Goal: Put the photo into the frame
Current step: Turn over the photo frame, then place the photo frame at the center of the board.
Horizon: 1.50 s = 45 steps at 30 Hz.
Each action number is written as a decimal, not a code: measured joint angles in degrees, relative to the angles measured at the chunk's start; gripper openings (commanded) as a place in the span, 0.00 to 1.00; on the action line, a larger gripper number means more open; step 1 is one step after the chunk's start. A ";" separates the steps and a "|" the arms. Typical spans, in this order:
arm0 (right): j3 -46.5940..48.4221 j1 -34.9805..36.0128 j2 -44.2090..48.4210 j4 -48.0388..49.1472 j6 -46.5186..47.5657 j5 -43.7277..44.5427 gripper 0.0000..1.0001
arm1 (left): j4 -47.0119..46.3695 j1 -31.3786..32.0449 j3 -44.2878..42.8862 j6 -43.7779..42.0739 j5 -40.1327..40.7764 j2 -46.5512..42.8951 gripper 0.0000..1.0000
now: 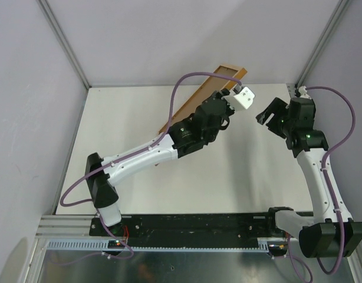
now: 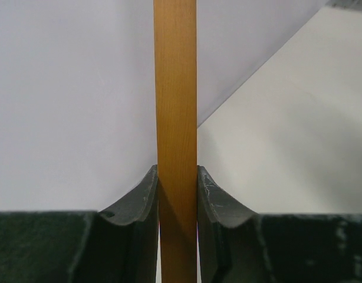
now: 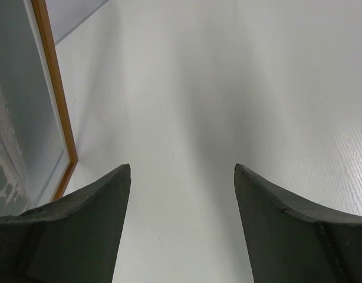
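Note:
The frame (image 1: 190, 105) is held tilted in the air over the back of the table, a long brown strip running diagonally toward the rear wall. My left gripper (image 1: 227, 97) is shut on its upper rail. In the left wrist view the light wood rail (image 2: 175, 88) runs straight up between the two dark fingers (image 2: 177, 177), which press it from both sides. My right gripper (image 1: 263, 115) hovers open just right of the frame, holding nothing (image 3: 182, 168). In the right wrist view the frame's thin rail (image 3: 54, 100) shows at the left, with the photo (image 3: 7, 135), grey with pale mottling, directly beside it.
The white table (image 1: 228, 177) stretches under both arms. Grey enclosure walls with metal corner posts (image 1: 66, 44) close in the back and sides. A black mounting rail (image 1: 193, 224) carries the arm bases along the near edge.

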<state>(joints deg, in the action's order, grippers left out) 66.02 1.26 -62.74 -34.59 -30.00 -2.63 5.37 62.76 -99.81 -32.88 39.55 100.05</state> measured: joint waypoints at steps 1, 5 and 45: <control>-0.22 0.00 0.00 0.22 -0.07 -0.20 0.74 | 0.20 0.00 -0.76 0.63 -0.35 0.00 0.00; -1.03 0.00 -0.04 0.68 -0.46 -0.79 0.74 | 1.27 -0.39 -2.73 4.02 -2.16 -0.85 0.00; -10.45 3.02 -4.31 8.76 -2.43 -2.45 0.74 | 3.45 -59.89 11.04 68.22 -70.16 -5.62 0.00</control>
<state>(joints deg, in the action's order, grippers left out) 55.57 4.27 -67.05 -25.82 -32.42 -5.08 8.82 2.87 -88.77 35.33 -30.61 94.43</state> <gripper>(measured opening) 0.741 0.286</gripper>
